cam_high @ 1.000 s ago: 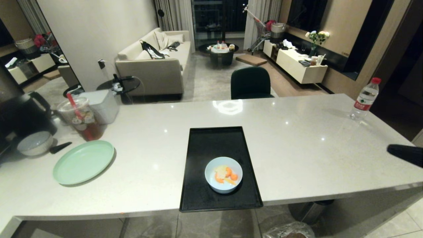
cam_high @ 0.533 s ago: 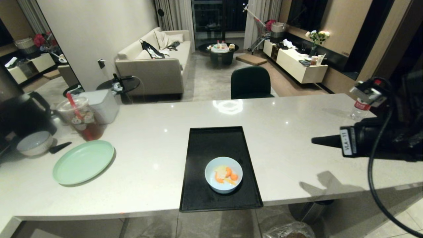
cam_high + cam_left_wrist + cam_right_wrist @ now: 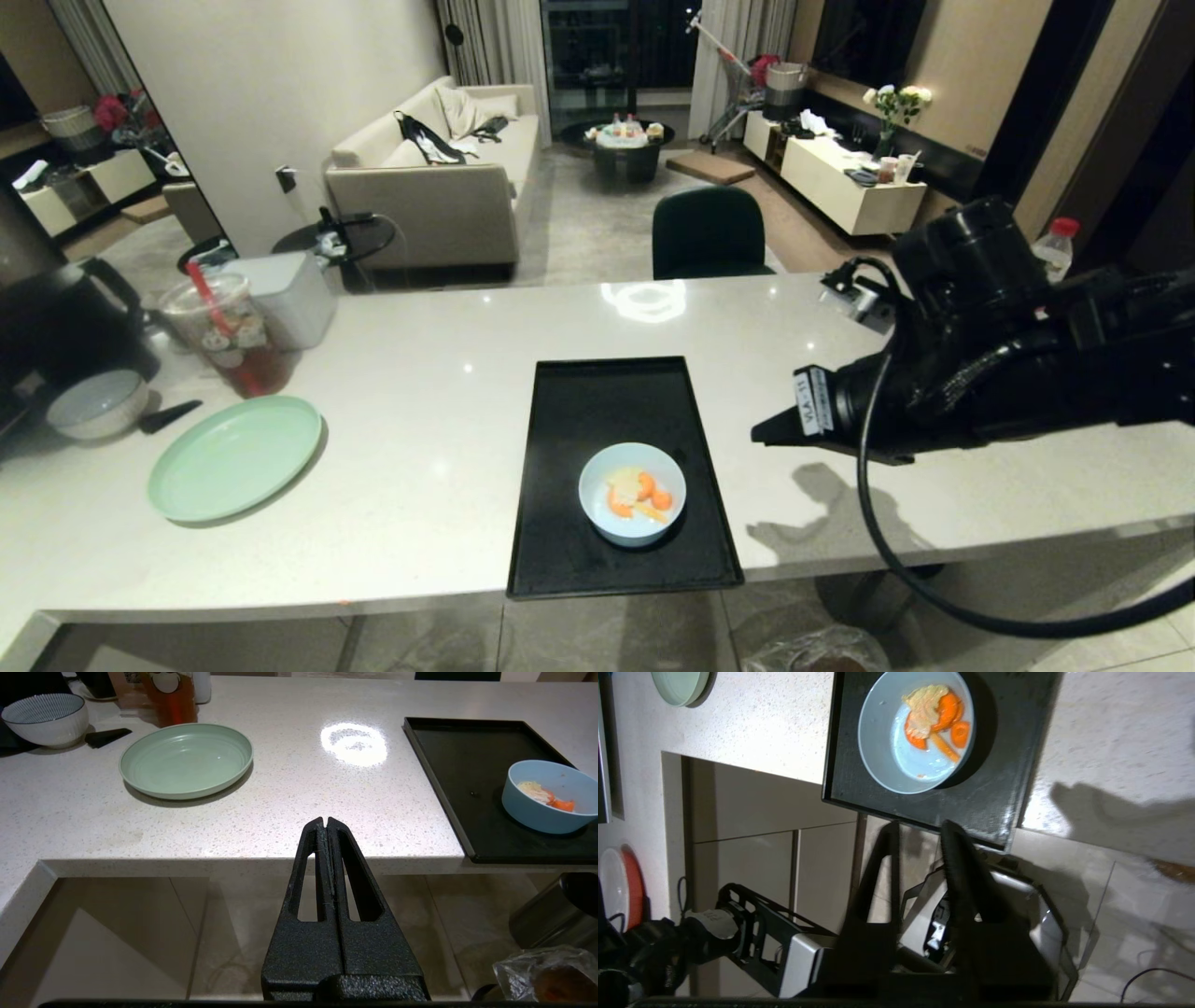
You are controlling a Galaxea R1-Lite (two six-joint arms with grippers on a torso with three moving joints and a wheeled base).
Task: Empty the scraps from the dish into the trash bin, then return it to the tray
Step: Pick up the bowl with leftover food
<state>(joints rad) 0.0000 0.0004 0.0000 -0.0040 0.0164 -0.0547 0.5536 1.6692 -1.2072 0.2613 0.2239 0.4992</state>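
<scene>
Lower centre of head view, dish point(image 3: 632, 494) holding scraps point(image 3: 639, 494) on tray point(image 3: 611, 401), right tool point(image 3: 920, 830) slightly apart above worktop point(image 3: 448, 411), left tool point(image 3: 325, 823) together below the edge, trash bin point(image 3: 544, 975) bag visible at the bottom of the view.

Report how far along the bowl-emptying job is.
Done: nothing yet. The dish sits on the tray with the scraps inside. In hand: the right gripper, empty with fingers apart, hangs over the counter beside the tray. Left: grasp the dish, tip it into the trash bin, return it. The left gripper is parked, shut.
</scene>
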